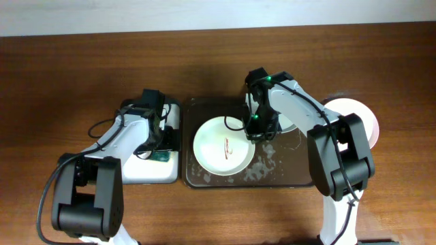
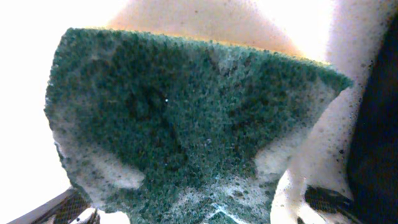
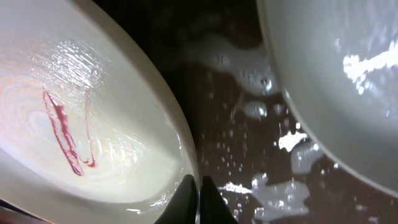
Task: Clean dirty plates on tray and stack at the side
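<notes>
The dark brown tray (image 1: 197,178) lies mid-table, streaked with foam. A pale plate with a red smear (image 1: 223,146) sits on its left half. A second plate (image 1: 291,125) lies at its back right, mostly under my right arm. A third, white plate (image 1: 359,113) rests on the table to the right of the tray. My right gripper (image 1: 257,131) is shut on the smeared plate's right rim (image 3: 186,155); its fingers (image 3: 199,202) pinch the edge. The second plate (image 3: 329,81) shows at right there. My left gripper (image 2: 199,211) holds a foamy green sponge (image 2: 186,118).
A small white rectangular tray (image 1: 139,170) lies left of the brown tray, with the sponge (image 1: 162,156) and my left gripper (image 1: 158,139) over it. Foam puddles (image 3: 280,193) wet the brown tray between the two plates. The table's wood edge runs along the back.
</notes>
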